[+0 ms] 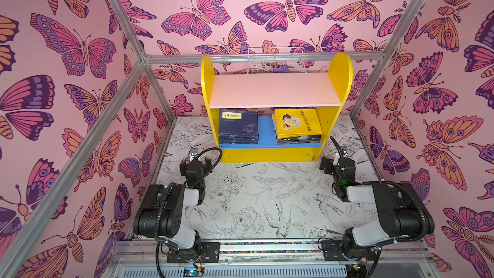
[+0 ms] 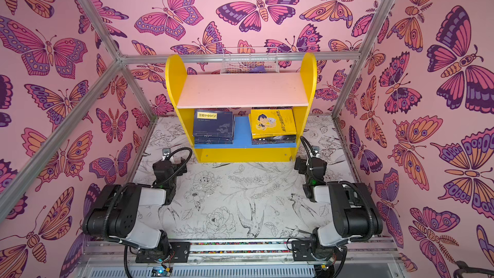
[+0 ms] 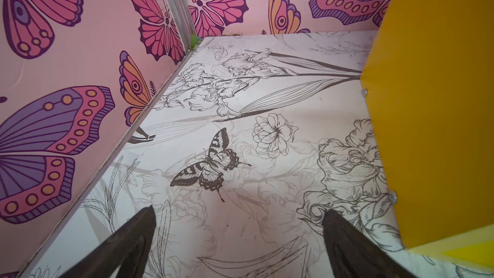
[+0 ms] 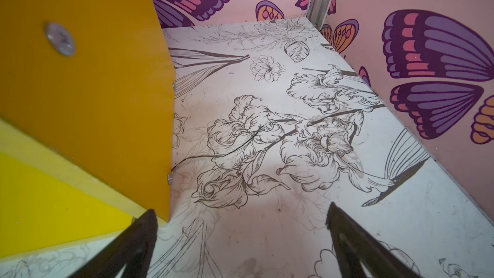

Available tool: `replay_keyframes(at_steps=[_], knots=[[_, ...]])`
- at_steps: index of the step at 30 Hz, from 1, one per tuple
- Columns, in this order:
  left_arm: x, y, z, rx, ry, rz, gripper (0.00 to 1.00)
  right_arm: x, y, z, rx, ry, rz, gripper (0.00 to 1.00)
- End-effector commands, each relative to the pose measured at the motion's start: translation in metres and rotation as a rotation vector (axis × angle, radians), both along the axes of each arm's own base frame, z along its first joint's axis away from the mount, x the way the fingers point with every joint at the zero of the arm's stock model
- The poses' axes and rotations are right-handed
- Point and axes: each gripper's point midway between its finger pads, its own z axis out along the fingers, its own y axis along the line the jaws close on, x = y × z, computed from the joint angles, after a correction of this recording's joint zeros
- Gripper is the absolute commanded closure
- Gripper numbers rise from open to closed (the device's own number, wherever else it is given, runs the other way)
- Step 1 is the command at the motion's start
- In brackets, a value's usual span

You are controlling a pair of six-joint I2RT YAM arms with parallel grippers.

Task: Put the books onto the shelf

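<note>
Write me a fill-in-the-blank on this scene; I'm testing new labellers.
1. Both stacks lie on the shelf's ___ lower board.
2. Beside the navy books, the other stack is topped by a ___ cartoon cover.
3. The pink upper board carries ___ books.
4. The left end effector and right end effector both stand ___, holding nothing.

Missing words: blue; yellow; no; open.
</note>
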Motion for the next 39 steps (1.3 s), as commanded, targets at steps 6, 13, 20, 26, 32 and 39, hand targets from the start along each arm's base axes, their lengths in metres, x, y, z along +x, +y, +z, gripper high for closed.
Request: replay_keyframes(at_steps=[6,13,20,26,32,39], knots=[[0.003,-0.005,0.004,-0.002,-0.026,-0.024,0.01,0.008,0.002,0.015,-0.004,-0.042,0.016,0.01],[0.004,-0.003,0.004,-0.002,-0.022,-0.021,0.01,0.007,0.002,0.015,-0.004,-0.044,0.020,0.01],[0.003,-0.004,0.005,-0.002,-0.031,-0.021,0.01,0.007,0.002,0.015,-0.004,-0.043,0.020,0.01],[0.002,0.010,0.003,-0.001,-0.011,0.013,0.01,0.007,0.002,0.015,-0.004,-0.044,0.019,0.01],[0.009,-0.025,0.002,-0.115,-0.024,-0.165,0.23,0.007,0.002,0.015,-0.004,-0.043,0.019,0.01],[0.009,-0.025,0.001,-0.114,-0.020,-0.163,0.09,0.008,0.003,0.015,-0.003,-0.044,0.022,0.01]])
